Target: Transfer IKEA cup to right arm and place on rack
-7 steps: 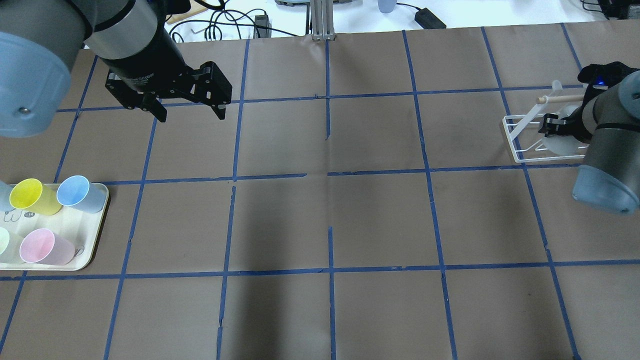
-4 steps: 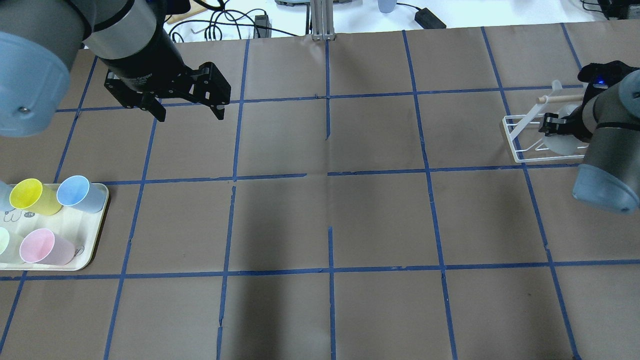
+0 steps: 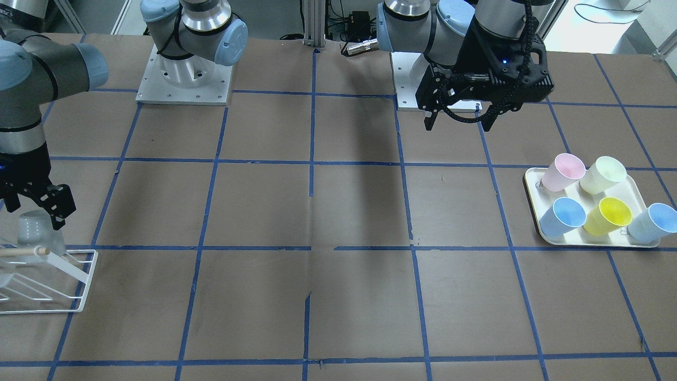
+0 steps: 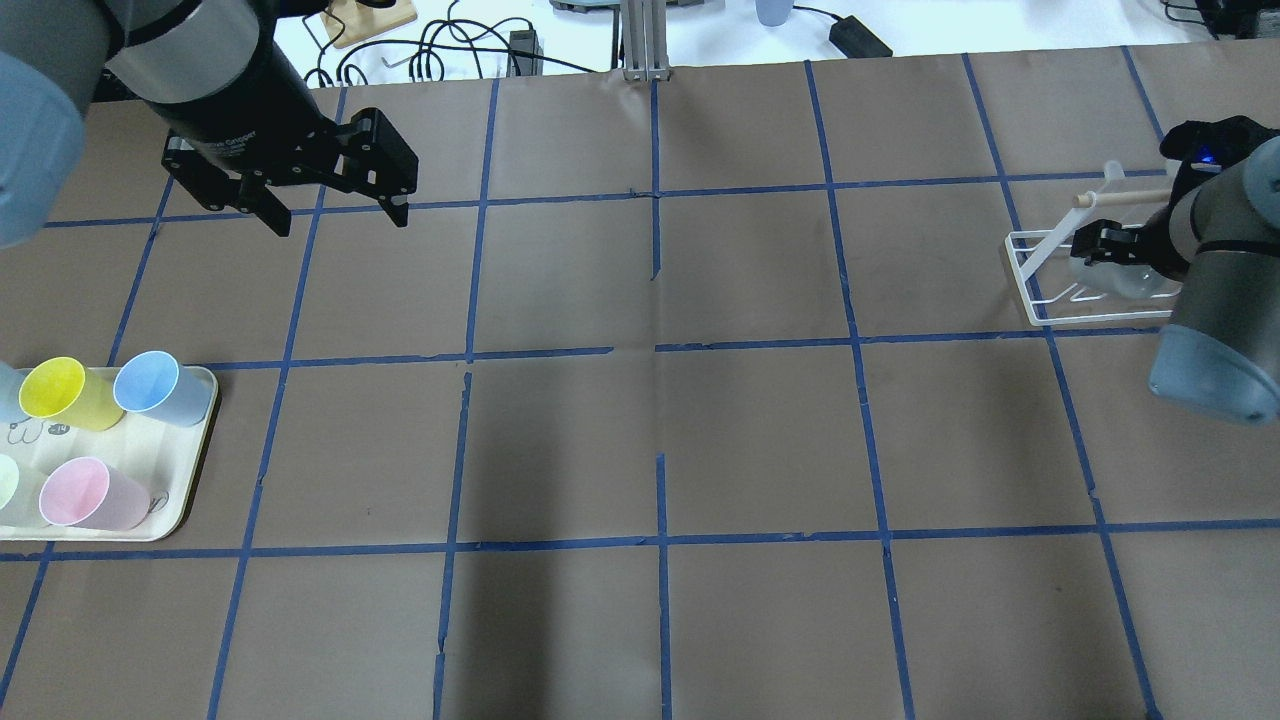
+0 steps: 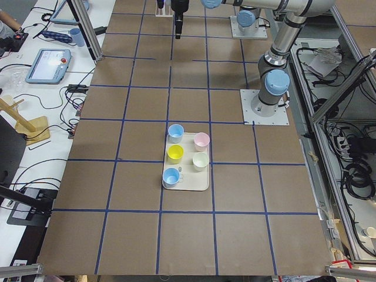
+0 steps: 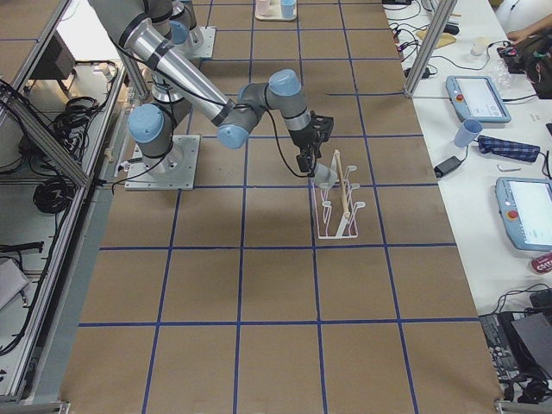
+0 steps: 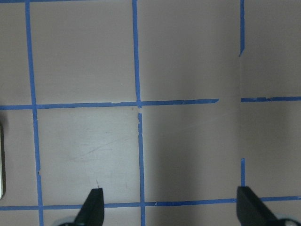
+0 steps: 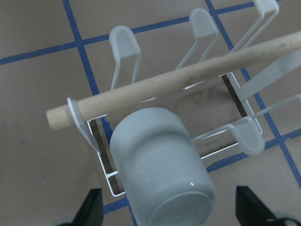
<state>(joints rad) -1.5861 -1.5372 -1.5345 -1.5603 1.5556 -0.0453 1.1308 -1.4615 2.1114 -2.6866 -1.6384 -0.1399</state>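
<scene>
- Brown paper covers the whole surface [image 4: 660, 440], with blue tape ruling it into squares.
- From where I stand, the right arm [image 4: 1220, 270] reaches out to the far right end, and its right tool [image 3: 33, 207] hangs pointing down over the rack [image 8: 248, 137].
- Its two fingers [image 8: 91, 209] stand wide apart, with a clear gap on either side of what lies between them, so the right tool has hold of nothing.
- Directly beneath that tool sits the IKEA cup [image 8: 160, 165], turned bottom-up and tilted, with its flat base facing the wrist camera.
- The cup rests inside the rack's white wire frame, among the slanted prongs.
- Just past the cup's mouth end, the wooden dowel [image 8: 188, 77] runs across the rack and crosses over the cup's far edge.
- At the other end of the surface, the left tool [image 4: 340, 218] hangs above bare paper.
- Its fingers are also spread wide, with only taped squares between them, so it is empty.
- Well apart from the left tool, nearer the robot's side and further out, lies a cream tray [image 4: 185, 455].
- On the tray stand a pink cup [image 3: 565, 170], a pale green cup [image 3: 603, 173], a yellow cup [image 3: 608, 214] and two blue cups [image 3: 563, 216].
- All five cups stand upright, with their open mouths showing.
</scene>
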